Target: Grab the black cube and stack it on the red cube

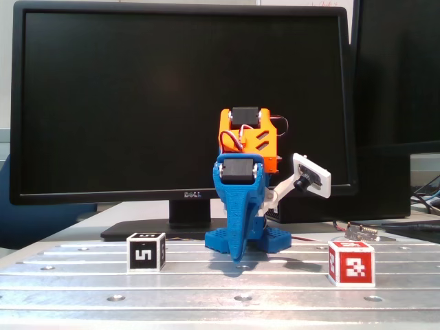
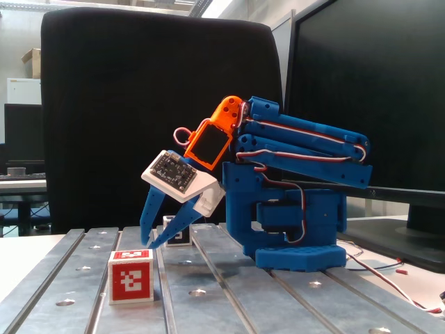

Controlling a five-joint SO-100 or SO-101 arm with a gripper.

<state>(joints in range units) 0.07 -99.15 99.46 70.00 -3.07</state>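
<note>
While monitors (image 1: 182,103) loom behind, cubes dot the slotted metal table (image 1: 227,285).

Black cube (image 1: 146,252) upright at left, red cube (image 1: 351,262) upright at right, well apart on slatted metal table (image 1: 227,292).

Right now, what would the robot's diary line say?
claw: closed, empty, tips low over table | black cube: on table, not grabbed | red cube: on table, nothing stacked
</note>
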